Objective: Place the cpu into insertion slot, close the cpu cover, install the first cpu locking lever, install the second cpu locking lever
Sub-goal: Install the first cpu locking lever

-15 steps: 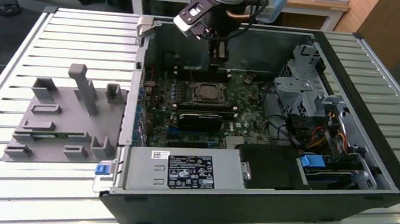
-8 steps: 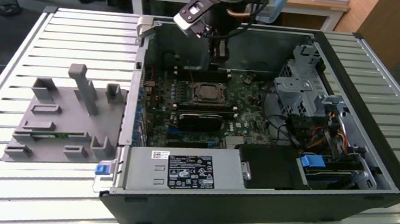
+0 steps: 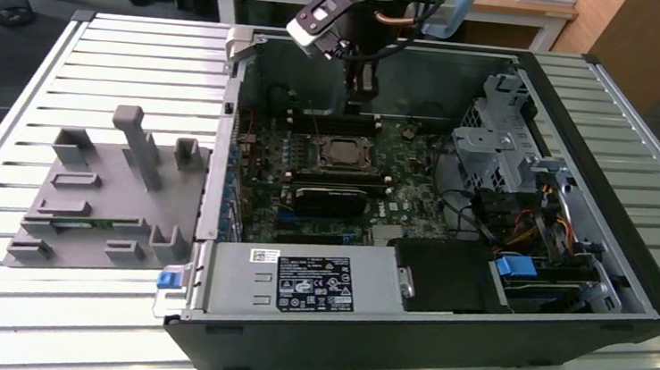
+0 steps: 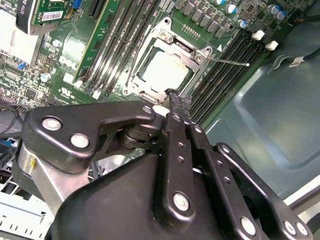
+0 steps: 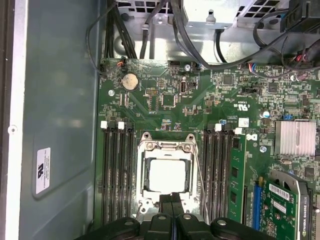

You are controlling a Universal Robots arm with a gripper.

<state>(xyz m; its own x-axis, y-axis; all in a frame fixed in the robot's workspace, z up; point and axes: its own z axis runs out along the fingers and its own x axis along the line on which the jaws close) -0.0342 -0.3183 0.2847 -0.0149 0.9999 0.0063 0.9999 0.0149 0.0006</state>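
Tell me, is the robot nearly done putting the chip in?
Done: the cpu sits in the slot, and the cover looks folded down over it. In hand: the gripper, shut and holding nothing, is in the air above the socket. Left: one thin lever sticks out sideways in the second wrist view, so it looks unlatched. I cannot tell about the other one.
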